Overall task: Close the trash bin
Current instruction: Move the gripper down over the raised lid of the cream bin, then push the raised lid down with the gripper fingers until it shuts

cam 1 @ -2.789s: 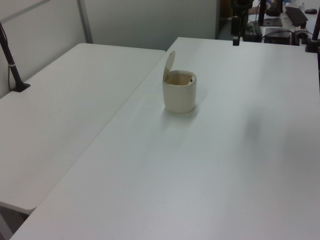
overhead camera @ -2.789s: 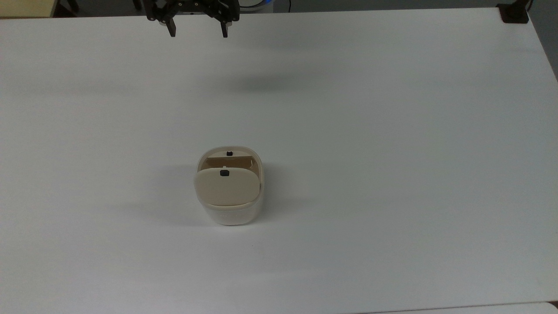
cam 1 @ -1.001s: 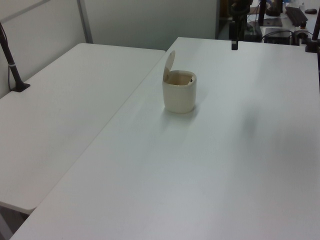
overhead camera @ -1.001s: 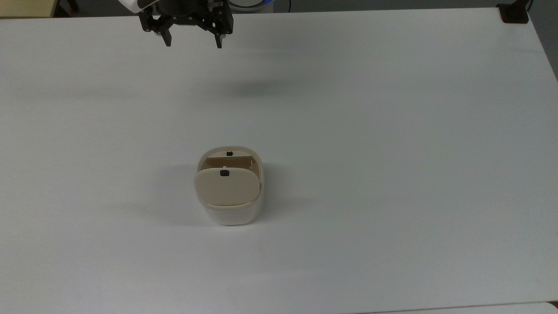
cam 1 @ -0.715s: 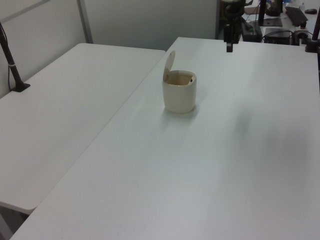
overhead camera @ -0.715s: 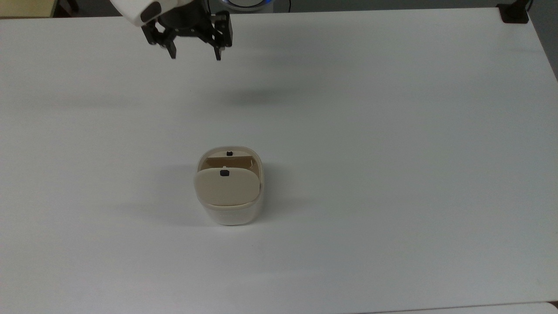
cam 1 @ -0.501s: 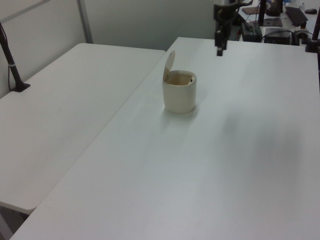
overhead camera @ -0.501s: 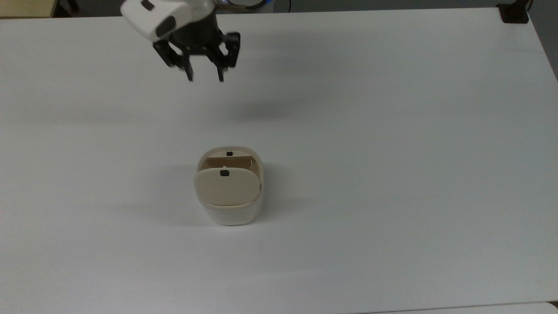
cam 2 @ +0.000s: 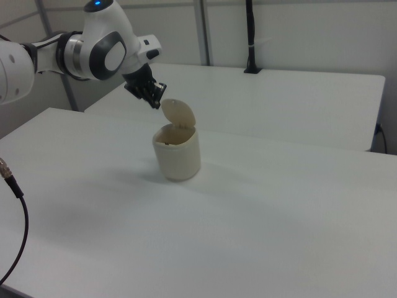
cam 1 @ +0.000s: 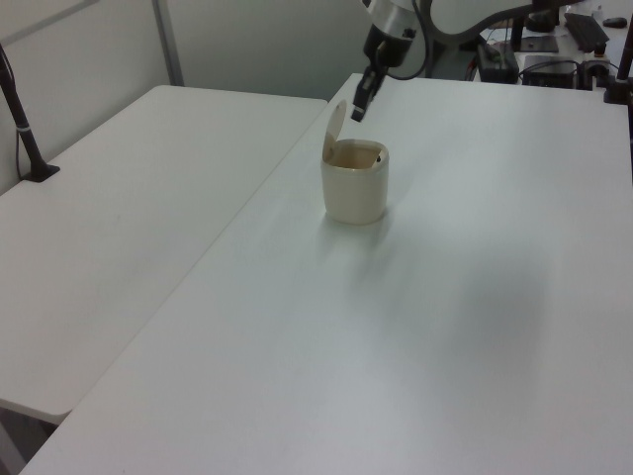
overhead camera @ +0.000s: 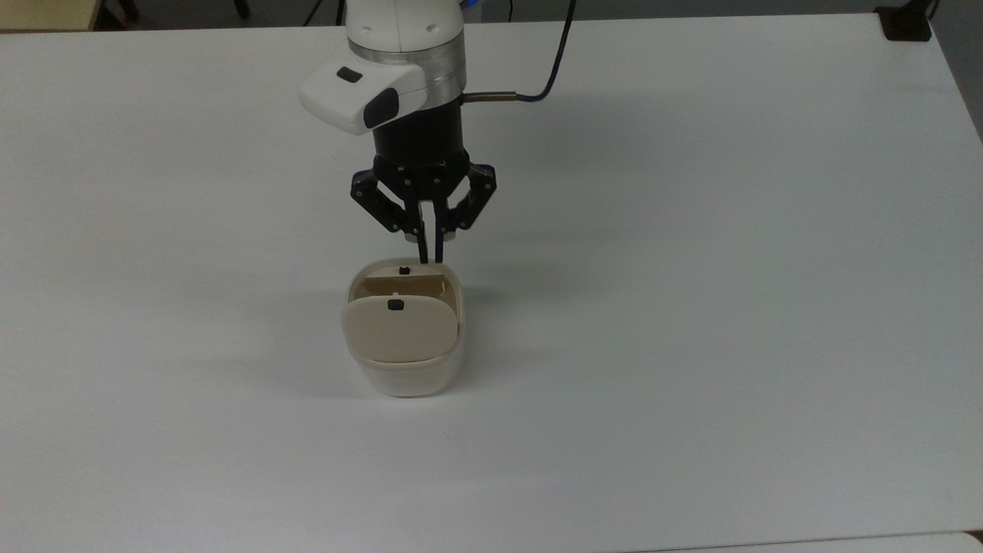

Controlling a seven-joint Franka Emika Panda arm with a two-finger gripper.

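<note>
The hand [overhead camera: 430, 259] has swept across the counter [overhead camera: 691, 230], fingers pressed together, reaching the trash bin [overhead camera: 405, 338]; its lid [overhead camera: 399, 330] still stands open, push imminent

1. A small cream-white trash bin [overhead camera: 407, 369] with rounded corners stands upright directly below the claw [overhead camera: 429, 259] in the top view.
2. Its beige flat lid [overhead camera: 398, 329] is hinged open, raised steeply, and bears a small black square button [overhead camera: 395, 305].
3. In the left view the lid's top edge sits just beside the claw's tip.
</note>
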